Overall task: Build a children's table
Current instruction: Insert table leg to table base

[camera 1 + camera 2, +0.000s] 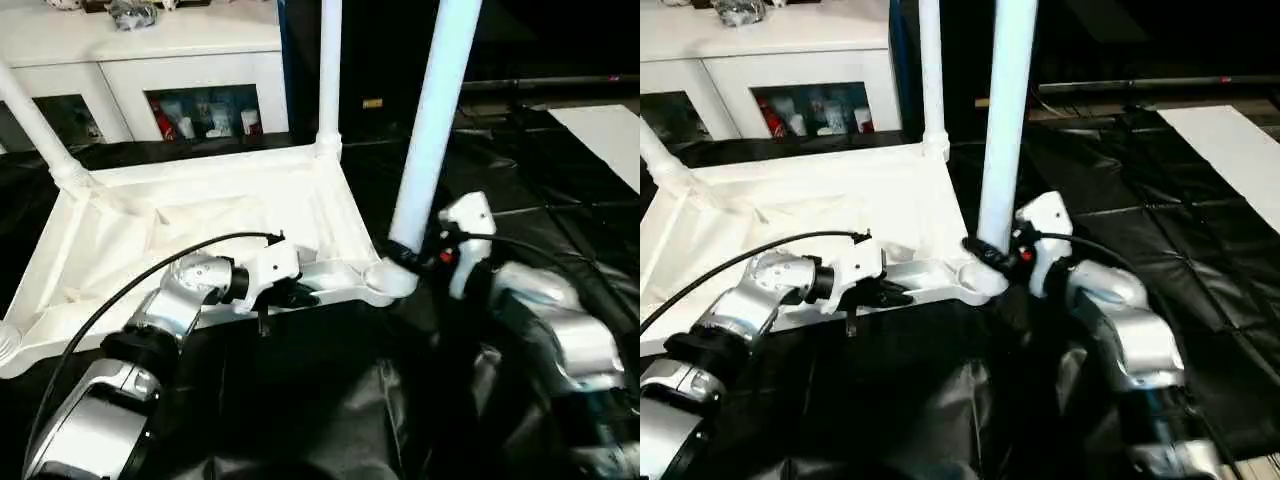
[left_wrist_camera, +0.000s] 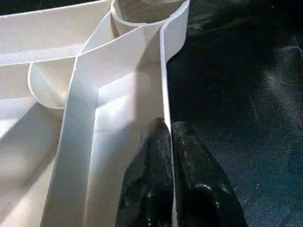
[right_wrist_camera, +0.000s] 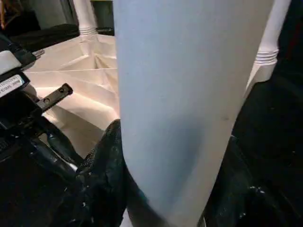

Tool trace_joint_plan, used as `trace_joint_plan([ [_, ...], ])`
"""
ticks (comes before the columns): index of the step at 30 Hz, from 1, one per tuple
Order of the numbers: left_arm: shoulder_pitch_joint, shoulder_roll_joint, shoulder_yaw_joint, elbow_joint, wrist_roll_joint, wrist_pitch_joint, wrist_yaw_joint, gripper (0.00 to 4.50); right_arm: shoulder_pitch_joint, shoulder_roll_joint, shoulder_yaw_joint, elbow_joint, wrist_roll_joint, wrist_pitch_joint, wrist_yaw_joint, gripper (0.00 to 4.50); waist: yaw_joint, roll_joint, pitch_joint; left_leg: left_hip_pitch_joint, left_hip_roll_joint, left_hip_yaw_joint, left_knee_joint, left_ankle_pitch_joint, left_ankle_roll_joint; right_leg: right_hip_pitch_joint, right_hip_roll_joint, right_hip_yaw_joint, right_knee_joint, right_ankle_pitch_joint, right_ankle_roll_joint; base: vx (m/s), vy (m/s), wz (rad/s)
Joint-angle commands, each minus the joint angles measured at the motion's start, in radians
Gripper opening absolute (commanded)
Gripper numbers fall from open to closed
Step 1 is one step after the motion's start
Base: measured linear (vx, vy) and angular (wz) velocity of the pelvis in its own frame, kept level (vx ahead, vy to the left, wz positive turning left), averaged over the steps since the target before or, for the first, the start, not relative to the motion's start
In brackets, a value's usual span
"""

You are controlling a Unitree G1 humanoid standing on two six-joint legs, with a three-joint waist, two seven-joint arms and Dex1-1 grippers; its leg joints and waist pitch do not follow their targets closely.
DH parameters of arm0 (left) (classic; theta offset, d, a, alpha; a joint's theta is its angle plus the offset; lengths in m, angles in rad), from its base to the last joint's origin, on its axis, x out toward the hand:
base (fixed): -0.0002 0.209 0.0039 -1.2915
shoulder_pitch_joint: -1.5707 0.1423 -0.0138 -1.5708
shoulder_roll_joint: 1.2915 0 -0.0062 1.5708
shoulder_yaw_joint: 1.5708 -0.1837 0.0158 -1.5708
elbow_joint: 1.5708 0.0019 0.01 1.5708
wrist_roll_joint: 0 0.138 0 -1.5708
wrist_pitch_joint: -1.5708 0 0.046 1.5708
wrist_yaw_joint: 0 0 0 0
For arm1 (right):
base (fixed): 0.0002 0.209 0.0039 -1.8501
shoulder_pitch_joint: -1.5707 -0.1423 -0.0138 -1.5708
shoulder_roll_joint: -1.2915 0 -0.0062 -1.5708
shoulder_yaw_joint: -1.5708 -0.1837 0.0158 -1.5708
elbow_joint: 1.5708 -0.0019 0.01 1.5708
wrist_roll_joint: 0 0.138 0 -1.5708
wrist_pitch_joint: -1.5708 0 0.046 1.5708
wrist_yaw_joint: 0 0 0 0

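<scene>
Three legs upright in corner sockets of the upturned table top point(image 1: 190, 225) on black sheeting point(image 1: 1200, 240). Left hand point(image 2: 169, 142) pinched shut on the top's near rim. Right hand point(image 1: 415, 255) clasped round the nearest leg point(image 1: 432, 120) just above its socket.

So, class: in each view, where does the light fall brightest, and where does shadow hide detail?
Left eye view: the near leg glares bluish-white, the black floor sheet swallows detail. Left wrist view: the table top's ribs are bright, with soft shadow between them. Right wrist view: the leg is pale with a shadow low on it, the right tool's fingers sit in deep shade.
</scene>
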Motion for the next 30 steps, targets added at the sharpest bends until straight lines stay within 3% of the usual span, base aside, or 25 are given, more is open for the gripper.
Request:
trace_joint_plan([
  [1,0.013,0.000,0.031,0.008,-0.013,0.009,0.025,0.00,-0.013,0.002,0.010,0.023,0.009,0.019,0.008,1.83,-0.001,-0.020,-0.064,0.027,0.069,-0.036,-0.087,-0.339,-0.002,0.026,-0.047,0.029,-0.072,-0.378,-0.177,0.000,0.000,0.00],
  [9,0.023,-0.012,0.041,-0.007,-0.046,0.007,0.022,0.00,-0.069,0.031,-0.004,0.121,0.003,-0.011,0.005,1.83,0.001,-0.018,-0.068,0.029,0.069,-0.033,-0.085,-0.309,0.000,0.026,-0.046,0.031,-0.067,-0.325,-0.194,0.000,0.000,0.00],
  [16,0.035,-0.027,0.054,-0.023,-0.073,0.025,0.010,0.00,-0.104,0.040,0.006,0.226,-0.020,-0.047,0.026,1.83,0.009,-0.022,-0.071,0.025,0.069,-0.028,-0.081,-0.248,0.027,0.033,-0.046,0.029,-0.057,-0.256,-0.213,0.000,0.000,0.00],
  [22,0.044,-0.020,0.044,-0.039,-0.071,0.037,-0.002,0.00,-0.108,0.038,0.014,0.246,-0.018,-0.043,0.052,1.83,0.009,-0.024,-0.070,0.026,0.071,-0.029,-0.082,-0.264,0.026,0.032,-0.047,0.029,-0.061,-0.303,-0.202,0.000,0.000,0.00],
  [28,0.045,-0.019,0.048,-0.041,-0.067,0.043,0.004,0.00,-0.064,0.059,-0.049,0.267,0.017,-0.077,0.026,1.83,0.010,-0.016,-0.073,0.028,0.070,-0.027,-0.080,-0.256,0.026,0.031,-0.047,0.030,-0.060,-0.261,-0.210,0.000,0.000,0.00],
  [30,0.044,-0.019,0.049,-0.040,-0.066,0.043,0.005,0.00,-0.053,0.062,-0.058,0.267,0.022,-0.083,0.023,1.83,0.010,-0.019,-0.073,0.026,0.070,-0.029,-0.081,-0.252,0.029,0.034,-0.045,0.028,-0.058,-0.252,-0.214,0.000,0.000,0.00],
])
